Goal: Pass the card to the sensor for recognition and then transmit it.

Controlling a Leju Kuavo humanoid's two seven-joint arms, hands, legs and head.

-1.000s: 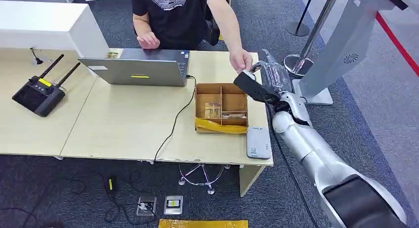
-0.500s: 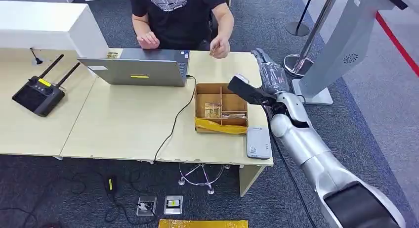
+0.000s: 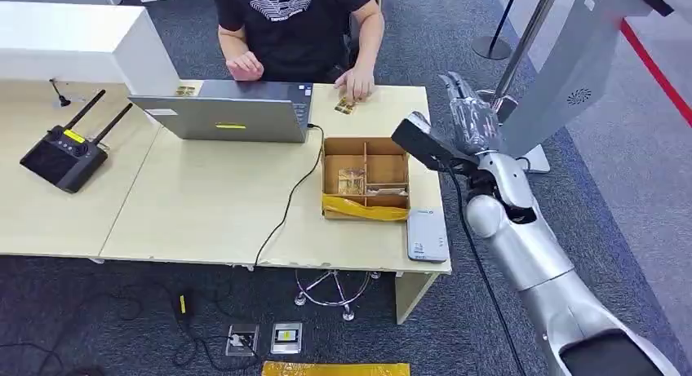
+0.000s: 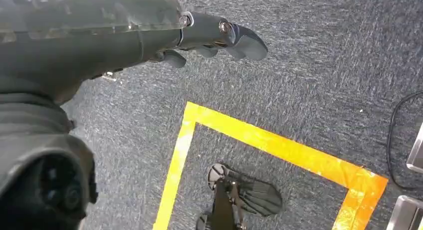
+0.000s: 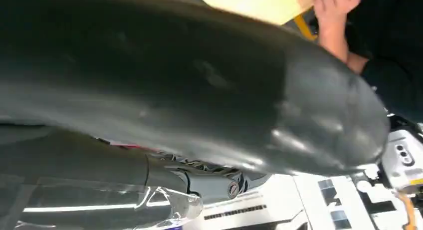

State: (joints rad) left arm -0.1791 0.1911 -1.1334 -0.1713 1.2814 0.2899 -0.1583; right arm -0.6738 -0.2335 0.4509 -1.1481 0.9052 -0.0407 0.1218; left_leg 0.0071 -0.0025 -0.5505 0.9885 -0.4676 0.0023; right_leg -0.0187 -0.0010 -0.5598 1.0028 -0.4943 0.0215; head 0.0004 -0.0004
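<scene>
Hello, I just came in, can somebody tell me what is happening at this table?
A humanoid robot is doing a card hand-over with a seated person. The right robot hand is raised past the table's right end, holding nothing that can be seen. The person's hand rests on a card on the table, behind the cardboard tray. The card reader lies at the front edge. The left robot hand hangs over the carpet.

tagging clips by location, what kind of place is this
Probably an office or demo reception area. A person sits at a light wood desk with an open laptop and a white card reader. Grey carpet, a barrier post and a pale kiosk stand sit alongside.
</scene>
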